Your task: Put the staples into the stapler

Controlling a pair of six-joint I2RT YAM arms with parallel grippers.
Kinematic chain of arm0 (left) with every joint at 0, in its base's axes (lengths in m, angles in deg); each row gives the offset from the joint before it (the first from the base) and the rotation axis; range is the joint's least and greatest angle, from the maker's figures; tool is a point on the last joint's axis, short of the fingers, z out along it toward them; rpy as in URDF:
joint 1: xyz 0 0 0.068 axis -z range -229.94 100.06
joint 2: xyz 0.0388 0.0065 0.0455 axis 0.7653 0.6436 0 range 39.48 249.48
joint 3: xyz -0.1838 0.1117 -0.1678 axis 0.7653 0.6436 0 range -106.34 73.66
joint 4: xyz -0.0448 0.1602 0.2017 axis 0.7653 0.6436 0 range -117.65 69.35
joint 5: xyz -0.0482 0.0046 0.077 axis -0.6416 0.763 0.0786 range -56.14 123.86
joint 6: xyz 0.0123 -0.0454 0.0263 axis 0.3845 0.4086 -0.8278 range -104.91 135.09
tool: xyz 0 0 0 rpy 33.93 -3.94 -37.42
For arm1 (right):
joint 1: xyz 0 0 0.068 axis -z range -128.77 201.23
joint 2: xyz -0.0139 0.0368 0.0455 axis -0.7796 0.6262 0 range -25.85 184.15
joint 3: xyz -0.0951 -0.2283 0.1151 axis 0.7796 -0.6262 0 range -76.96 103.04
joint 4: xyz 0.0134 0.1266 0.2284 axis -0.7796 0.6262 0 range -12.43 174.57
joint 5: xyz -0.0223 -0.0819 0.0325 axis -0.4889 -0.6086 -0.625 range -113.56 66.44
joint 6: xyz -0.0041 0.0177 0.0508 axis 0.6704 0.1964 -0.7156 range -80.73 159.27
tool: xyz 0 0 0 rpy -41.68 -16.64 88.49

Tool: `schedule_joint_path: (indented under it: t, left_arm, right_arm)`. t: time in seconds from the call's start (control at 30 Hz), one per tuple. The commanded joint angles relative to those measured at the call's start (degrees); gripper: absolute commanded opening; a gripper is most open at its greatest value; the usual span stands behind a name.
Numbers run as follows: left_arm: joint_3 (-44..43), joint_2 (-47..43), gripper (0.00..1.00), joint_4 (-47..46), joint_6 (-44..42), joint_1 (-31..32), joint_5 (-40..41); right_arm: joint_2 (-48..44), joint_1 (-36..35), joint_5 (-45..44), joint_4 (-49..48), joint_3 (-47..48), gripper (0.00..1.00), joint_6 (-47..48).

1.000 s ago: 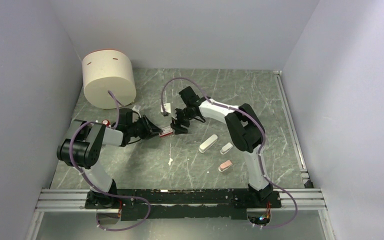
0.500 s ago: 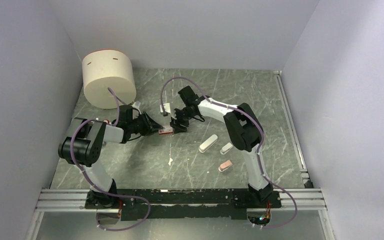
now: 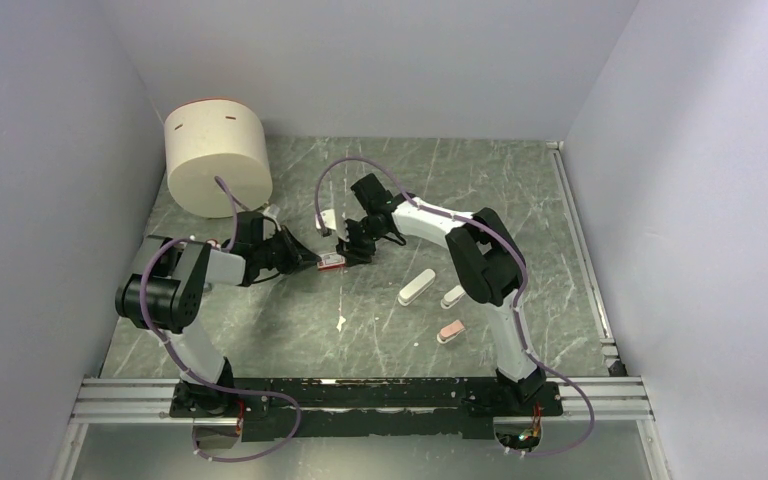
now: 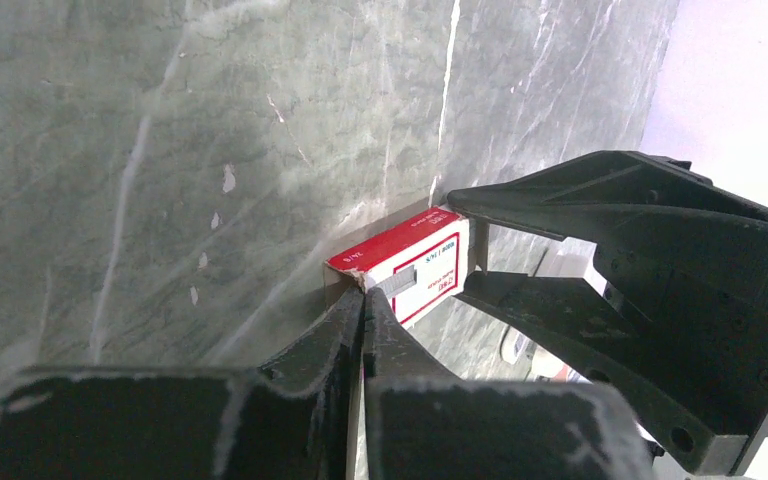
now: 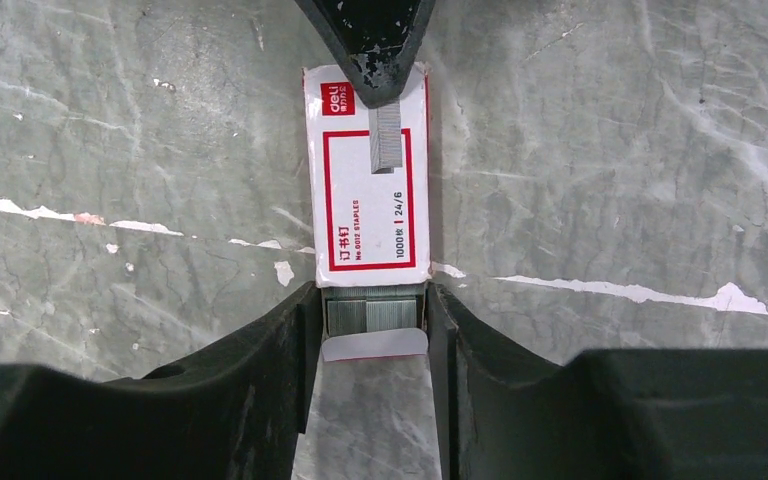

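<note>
The red-and-white staple box lies on the table between my two grippers. My left gripper is shut on the box's far end flap; in the left wrist view its tips pinch the cardboard of the box. My right gripper grips the box's open end; in the right wrist view its fingers press both sides of the box. The grey staples show there above a white flap. The slim white stapler lies apart, to the right.
A short white stubby piece and a pink stubby piece lie near the stapler. A small white piece behind the box is part of my right gripper. A large cream cylinder stands at the back left. Walls enclose the table.
My right gripper has moved left up to the box's open end and closed round it. My left gripper has stayed at the box's other end.
</note>
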Motion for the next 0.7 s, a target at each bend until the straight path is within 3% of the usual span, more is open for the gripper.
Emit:
schedule_joint_path:
  t: [0.0,0.17,0.43,0.67]
  left_arm:
    - [-0.6,0.0,0.05,0.1,-1.6,-1.1,-0.6]
    - [-0.7,-0.7,0.05,-0.6,0.2,-2.7,-3.9]
    - [-1.2,-5.1,0.05,8.3,-3.1,-5.7,-2.2]
    - [-0.2,-9.9,0.05,16.6,-4.2,-13.3,0.5]
  right_arm:
    - [2.7,-0.3,-6.3,2.4,-1.4,0.43,1.6]
    - [2.0,-0.3,-7.7,0.8,-2.4,0.38,1.4]
    - [1.7,-0.2,-8.2,0.3,-2.7,0.36,1.5]
    - [1.1,0.0,-8.4,-1.8,-3.3,0.36,0.0]
